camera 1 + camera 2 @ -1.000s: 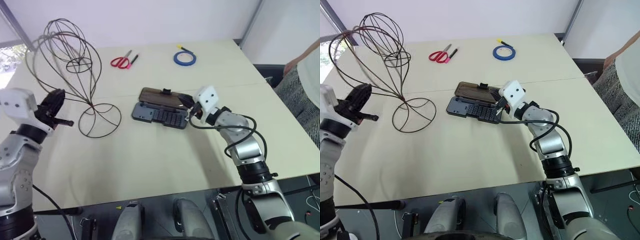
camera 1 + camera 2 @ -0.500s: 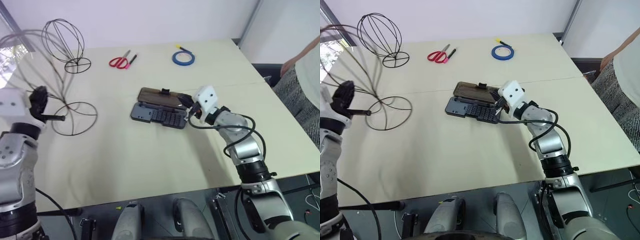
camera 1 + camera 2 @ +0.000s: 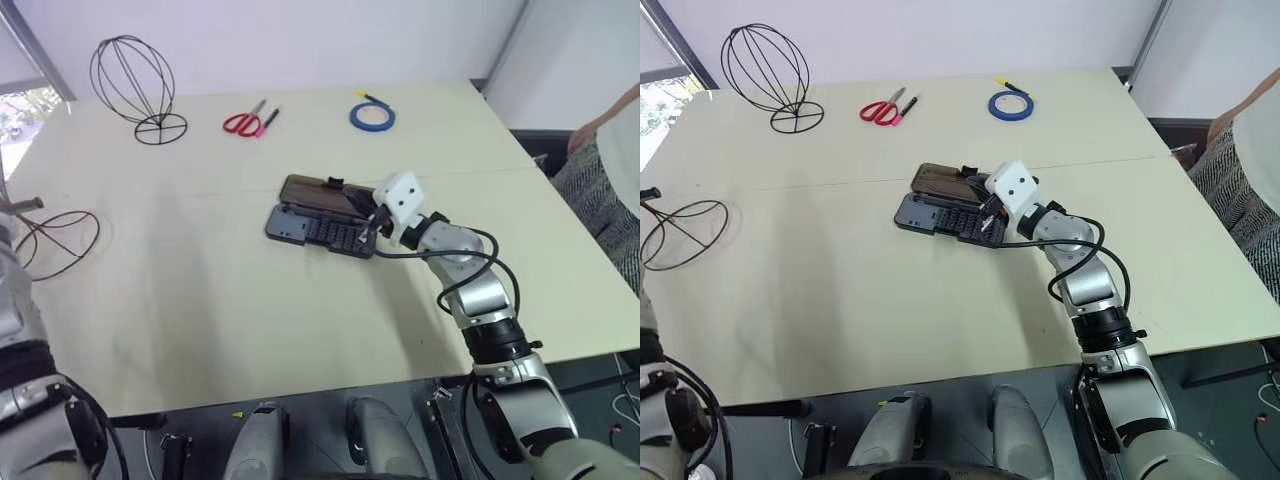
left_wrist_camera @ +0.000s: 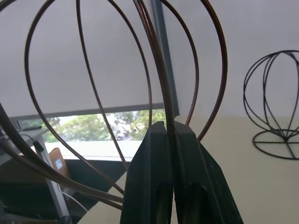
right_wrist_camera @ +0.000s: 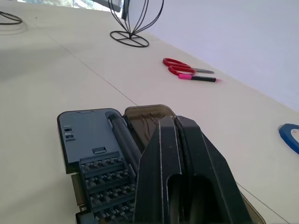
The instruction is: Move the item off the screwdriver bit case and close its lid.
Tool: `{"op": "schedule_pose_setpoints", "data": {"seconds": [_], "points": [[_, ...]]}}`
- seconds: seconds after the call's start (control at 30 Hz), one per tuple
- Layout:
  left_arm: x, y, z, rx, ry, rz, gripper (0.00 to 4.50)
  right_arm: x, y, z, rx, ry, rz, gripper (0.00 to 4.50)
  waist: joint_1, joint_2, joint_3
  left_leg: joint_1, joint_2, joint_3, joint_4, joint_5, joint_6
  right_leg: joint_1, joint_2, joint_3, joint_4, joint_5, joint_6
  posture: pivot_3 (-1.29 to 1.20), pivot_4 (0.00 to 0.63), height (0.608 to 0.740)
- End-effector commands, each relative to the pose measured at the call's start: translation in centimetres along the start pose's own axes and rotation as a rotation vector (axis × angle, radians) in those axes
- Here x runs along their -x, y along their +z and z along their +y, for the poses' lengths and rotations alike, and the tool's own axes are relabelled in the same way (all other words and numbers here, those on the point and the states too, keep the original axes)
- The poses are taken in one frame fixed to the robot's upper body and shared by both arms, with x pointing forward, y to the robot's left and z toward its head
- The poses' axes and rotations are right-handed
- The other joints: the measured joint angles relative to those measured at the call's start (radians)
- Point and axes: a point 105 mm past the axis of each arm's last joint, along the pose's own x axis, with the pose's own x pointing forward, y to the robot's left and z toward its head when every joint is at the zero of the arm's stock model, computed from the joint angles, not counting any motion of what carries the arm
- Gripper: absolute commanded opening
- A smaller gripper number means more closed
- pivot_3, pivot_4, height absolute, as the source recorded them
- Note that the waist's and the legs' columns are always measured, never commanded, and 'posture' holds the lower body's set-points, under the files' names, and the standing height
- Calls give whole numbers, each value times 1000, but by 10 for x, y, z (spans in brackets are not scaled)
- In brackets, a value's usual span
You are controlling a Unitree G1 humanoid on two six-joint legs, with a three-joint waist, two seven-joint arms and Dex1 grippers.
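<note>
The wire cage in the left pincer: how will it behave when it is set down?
The wire cage is probably light and springy: only thin loops, pinched by the shut left pincer. Its flat ring base should stand, though the tall shape may tip easily.

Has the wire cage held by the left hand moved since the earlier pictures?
Yes. The wire cage, clamped in the left hand, has moved left, farther from the screwdriver bit case, to the table's left edge.

Looks like a plain lab or test room: bare white walls, a big pale surface (image 3: 300, 300), a window (image 4: 93, 126) onto trees
</note>
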Motion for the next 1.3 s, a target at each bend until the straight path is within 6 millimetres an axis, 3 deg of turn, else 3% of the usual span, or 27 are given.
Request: {"op": "schedule_pose_setpoints", "data": {"seconds": [0.03, 0.27, 0.47, 0.7, 1.0, 1.17, 1.3], "points": [[-12, 18, -3, -91, -23, -80, 32, -1, 17, -1, 27, -6, -60, 0, 0, 0, 0, 0, 0, 0, 0, 0, 0, 0, 0, 0, 0, 0, 0, 0, 150, 740], [-26, 27, -5, -163, -32, -115, 32, 1, 17, 0, 21, -18, -59, 0, -4, 0, 0, 0, 0, 0, 0, 0, 0, -1, 0, 0, 1, 0, 0, 0, 150, 740], [-28, 24, 10, -214, 50, -123, 32, 1, 17, 0, 16, -26, -60, 0, -4, 0, 0, -1, 0, 0, 0, 0, 0, -2, 0, 0, 1, 0, 0, 0, 150, 740], [-14, 22, 29, -200, 163, -177, 32, 1, 17, 2, 17, -23, -60, 0, -4, 0, 0, -2, 0, 0, 0, 0, 0, -3, -1, 0, 1, 0, 0, 0, 150, 740], [15, -9, 38, -128, 234, -128, 32, -2, 18, 4, 31, 1, -61, 0, 1, -1, 0, -3, 0, 1, 0, 0, -1, -4, -2, 0, 3, 0, 0, 0, 150, 740], [22, -18, 37, -90, 246, -102, 32, -3, 19, 3, 36, 7, -62, 0, -1, -1, 0, -3, 0, 1, 0, 0, -1, -4, -2, 0, 3, 0, 0, 0, 150, 740], [21, -20, 34, -73, 230, -90, 1432, -3, 19, 3, 38, 8, -62, 0, -2, -1, 0, -2, 0, 1, 0, 0, -1, -4, -2, 0, 3, 0, 0, 0, 150, 740]]}}
